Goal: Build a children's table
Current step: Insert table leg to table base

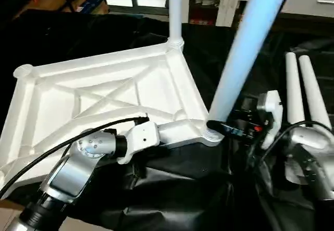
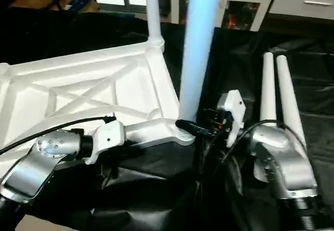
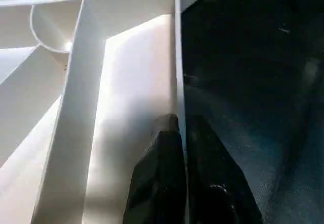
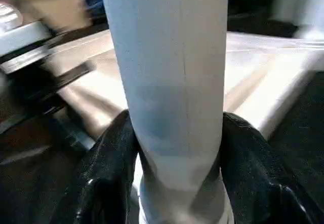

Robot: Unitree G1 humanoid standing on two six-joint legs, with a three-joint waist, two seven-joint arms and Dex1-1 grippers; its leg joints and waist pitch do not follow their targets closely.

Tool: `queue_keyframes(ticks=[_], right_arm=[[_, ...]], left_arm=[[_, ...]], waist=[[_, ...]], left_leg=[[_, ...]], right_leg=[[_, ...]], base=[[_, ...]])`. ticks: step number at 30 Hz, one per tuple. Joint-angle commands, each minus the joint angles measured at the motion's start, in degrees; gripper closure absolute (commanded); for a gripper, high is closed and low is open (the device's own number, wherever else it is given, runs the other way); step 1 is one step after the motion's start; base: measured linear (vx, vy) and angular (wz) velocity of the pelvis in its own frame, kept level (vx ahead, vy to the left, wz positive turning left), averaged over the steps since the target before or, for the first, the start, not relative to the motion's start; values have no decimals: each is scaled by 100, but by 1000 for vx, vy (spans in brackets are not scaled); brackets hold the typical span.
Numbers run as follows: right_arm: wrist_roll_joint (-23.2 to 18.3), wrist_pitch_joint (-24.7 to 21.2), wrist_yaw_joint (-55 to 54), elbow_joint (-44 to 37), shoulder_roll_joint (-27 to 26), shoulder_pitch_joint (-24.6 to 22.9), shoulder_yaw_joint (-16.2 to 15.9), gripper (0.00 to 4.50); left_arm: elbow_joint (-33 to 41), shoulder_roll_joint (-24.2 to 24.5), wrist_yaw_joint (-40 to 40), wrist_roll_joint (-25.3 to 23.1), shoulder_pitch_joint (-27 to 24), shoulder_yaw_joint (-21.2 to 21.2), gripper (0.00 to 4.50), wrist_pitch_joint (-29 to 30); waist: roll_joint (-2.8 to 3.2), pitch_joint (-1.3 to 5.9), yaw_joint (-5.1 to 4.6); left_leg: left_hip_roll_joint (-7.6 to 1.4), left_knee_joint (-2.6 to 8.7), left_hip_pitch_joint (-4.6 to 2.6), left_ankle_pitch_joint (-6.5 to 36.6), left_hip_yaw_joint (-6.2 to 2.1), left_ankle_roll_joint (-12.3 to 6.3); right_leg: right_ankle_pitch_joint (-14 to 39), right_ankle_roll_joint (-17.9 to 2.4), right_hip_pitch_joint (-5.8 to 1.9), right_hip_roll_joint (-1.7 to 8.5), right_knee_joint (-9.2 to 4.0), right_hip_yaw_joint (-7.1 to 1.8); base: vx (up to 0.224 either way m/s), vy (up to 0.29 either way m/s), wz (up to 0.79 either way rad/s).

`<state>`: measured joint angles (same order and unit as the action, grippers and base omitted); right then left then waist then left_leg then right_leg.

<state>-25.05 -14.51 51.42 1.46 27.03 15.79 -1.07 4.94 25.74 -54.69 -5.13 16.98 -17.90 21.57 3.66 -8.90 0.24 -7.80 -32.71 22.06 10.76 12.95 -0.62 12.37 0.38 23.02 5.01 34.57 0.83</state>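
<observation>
While the white plastic rectangular tabletop (image 1: 109,97) lies upside down on the black cloth-draped work table (image 1: 172,189), its smooth moulded underside faces up, crossed by raised X-shaped ribs and ringed at the corners by round sockets. At the far corner socket (image 1: 175,45) one long white cylindrical tube leg (image 1: 175,6) already stands upright. At the near corner on the robot's right, a second smooth white tube leg (image 1: 245,53) rises with a slight tilt from its round socket (image 1: 211,135). The right gripper (image 4: 174,153) has its two glossy black fingers set partway apart, one on each side of this tube just above the socket, pressed against its rounded wall. The left gripper (image 3: 183,148) is closed down on the thin straight rim of the tabletop's near edge, one matte black finger inside the rim and one outside, against the dark cloth. Two more white tube legs (image 1: 302,87) lie side by side on the cloth on the robot's right, well apart from the tabletop, their rounded ends pointing away from the robot.
</observation>
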Motion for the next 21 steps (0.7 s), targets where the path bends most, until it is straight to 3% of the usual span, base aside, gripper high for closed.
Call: queue_keyframes(ticks=[1,3,4,6,11,12,14,16,17,18,21], right_arm=[[315,-152,-582,401,-55,-102,-23,254],[440,-190,-998,482,-326,-47,-74,254],[525,-198,-1257,556,-523,26,-122,255],[744,-196,-1678,726,-849,182,-199,255],[1175,-239,-3040,1433,-1567,692,-124,255],[1263,-137,-3524,1687,-1776,834,-31,255],[1328,58,-3973,2039,-2046,1011,74,255],[1349,150,-4016,2208,-2161,1096,99,255],[1233,344,-3641,2228,-2221,1158,95,255],[1205,375,-3554,2203,-2220,1161,91,255],[1001,460,-2654,1679,-1927,1009,-49,255]], left_arm=[[-440,-208,649,32,-249,125,450,352],[-483,-417,977,-55,-172,191,450,617],[-542,-549,1234,-170,-108,217,450,763],[-633,-788,1620,-300,4,287,450,1069],[-799,-1469,2548,-575,342,544,450,1895],[-820,-1708,2742,-563,447,639,450,2086],[-816,-2007,2898,-498,571,699,450,2257],[-813,-2032,2809,-468,595,587,450,2067],[-778,-1800,2400,-411,496,299,450,1418],[-768,-1739,2310,-403,469,243,450,1282],[-594,-1223,1625,-336,198,-46,450,590]], waist=[[-260,261,27],[-277,240,2],[-262,230,-12],[-282,223,-41],[-260,206,-87],[-278,227,-111],[-251,244,-116],[-253,239,-116],[-280,279,-94],[-253,288,-62],[-306,317,-39]], left_leg=[[-529,366,-83,509,-331,-900],[-523,397,-73,772,-348,-749],[-524,419,-92,964,-352,-591],[-514,445,-77,1074,-370,-461],[-501,476,-107,1321,-381,-267],[-498,482,-125,1406,-381,-198],[-510,489,-153,1550,-382,-83],[-520,520,-149,1595,-376,-76],[-512,520,-139,1637,-382,-124],[-536,534,-142,1625,-383,-145],[-540,519,-123,1382,-367,-312]], right_leg=[[1027,-1609,-168,422,-426,-204],[1504,-1466,-177,433,-473,-204],[1840,-1333,-142,428,-500,-213],[2084,-1216,-137,426,-523,-211],[2409,-1099,-83,425,-587,-218],[2463,-1082,-76,423,-596,-218],[2365,-1094,-47,435,-619,-220],[2149,-1054,-44,401,-623,-216],[1976,-1030,-61,404,-619,-206],[1728,-998,-51,400,-605,-213],[875,-1067,-111,380,-531,-205]], base=[[0,0,0],[0,0,0],[0,0,0],[0,0,0],[0,0,0],[0,0,0],[0,0,0],[0,0,0],[0,0,0],[0,0,0],[0,0,0]])
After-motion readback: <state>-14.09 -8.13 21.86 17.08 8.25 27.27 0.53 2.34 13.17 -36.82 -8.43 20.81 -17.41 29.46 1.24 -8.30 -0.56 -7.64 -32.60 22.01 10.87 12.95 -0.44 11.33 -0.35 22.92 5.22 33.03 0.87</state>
